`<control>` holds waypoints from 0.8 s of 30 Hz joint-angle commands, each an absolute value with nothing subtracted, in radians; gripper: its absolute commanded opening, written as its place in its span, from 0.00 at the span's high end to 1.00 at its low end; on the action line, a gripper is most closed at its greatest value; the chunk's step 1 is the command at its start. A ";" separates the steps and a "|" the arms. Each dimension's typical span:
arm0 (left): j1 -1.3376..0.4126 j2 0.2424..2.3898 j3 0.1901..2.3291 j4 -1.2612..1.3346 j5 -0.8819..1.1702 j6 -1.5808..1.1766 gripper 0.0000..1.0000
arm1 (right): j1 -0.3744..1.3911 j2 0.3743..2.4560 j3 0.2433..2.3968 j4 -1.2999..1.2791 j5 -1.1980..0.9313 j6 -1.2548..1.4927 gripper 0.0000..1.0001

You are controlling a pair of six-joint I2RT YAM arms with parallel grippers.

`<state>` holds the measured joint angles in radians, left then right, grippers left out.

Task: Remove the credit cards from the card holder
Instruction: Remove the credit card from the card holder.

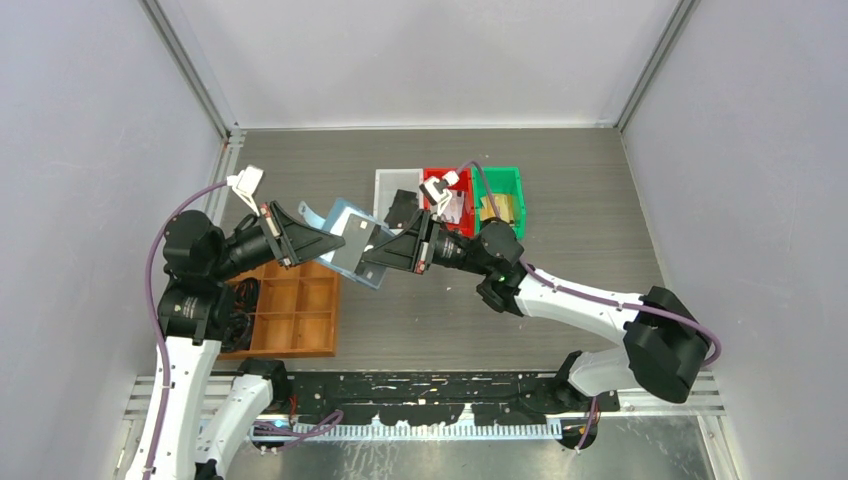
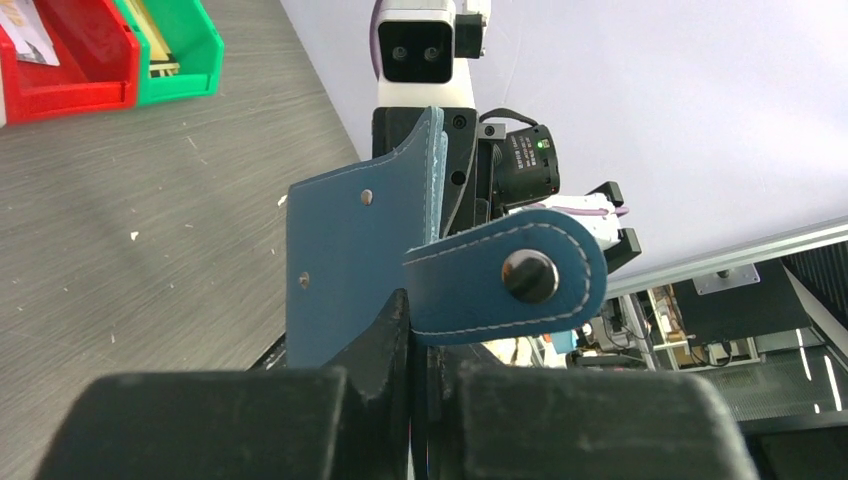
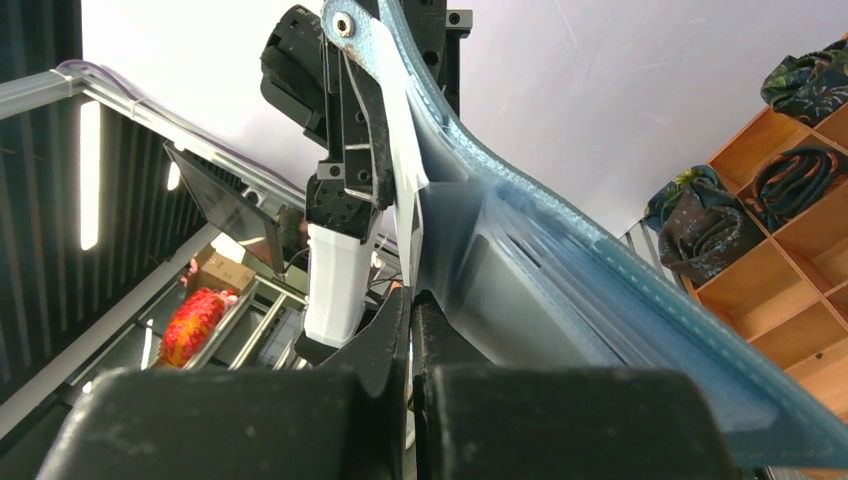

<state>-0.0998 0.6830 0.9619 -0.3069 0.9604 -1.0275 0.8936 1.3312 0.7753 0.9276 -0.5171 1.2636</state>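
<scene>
The teal-blue card holder (image 1: 345, 240) hangs open in the air above the table, between my two grippers. My left gripper (image 1: 322, 240) is shut on its outer flap; in the left wrist view the holder (image 2: 340, 250) and its snap tab (image 2: 510, 275) stand up from the shut gripper (image 2: 415, 310). My right gripper (image 1: 372, 252) is shut on a thin pale grey card (image 3: 405, 190), seen edge-on against the holder's paler inside (image 3: 560, 290). A black item (image 1: 401, 208) lies in a white bin behind.
A white bin (image 1: 390, 183), a red bin (image 1: 440, 190) and a green bin (image 1: 505, 195) stand at the back. A brown wooden compartment tray (image 1: 295, 315) sits at the left, below the left arm.
</scene>
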 commanded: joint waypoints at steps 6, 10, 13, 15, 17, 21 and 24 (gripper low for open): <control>-0.094 0.669 1.022 -0.231 0.963 -1.043 1.00 | 0.902 1.319 0.755 0.992 -0.485 1.256 0.99; -0.094 0.671 1.028 -0.230 0.961 -1.046 1.00 | 0.902 1.307 0.734 0.988 -0.469 1.249 0.99; -0.093 0.674 1.032 -0.230 0.959 -1.049 1.00 | 0.902 1.310 0.734 0.988 -0.468 1.252 0.99; -0.092 0.673 1.036 -0.231 0.960 -1.048 1.00 | 0.902 1.312 0.734 0.991 -0.465 1.254 0.99; -0.092 0.673 1.036 -0.230 0.962 -1.047 1.00 | 0.902 1.316 0.738 0.997 -0.465 1.258 0.99; -0.091 0.674 1.039 -0.231 0.963 -1.042 1.00 | 0.903 1.325 0.744 1.017 -0.456 1.282 0.78; -0.091 0.676 1.042 -0.233 0.962 -1.042 1.00 | 0.904 1.354 0.752 1.099 -0.440 1.328 0.67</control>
<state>-0.0956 0.6849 0.9859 -0.3096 0.9440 -1.0359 0.8970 1.3380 0.7403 0.9871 -0.4721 1.2861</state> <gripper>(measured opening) 0.029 0.280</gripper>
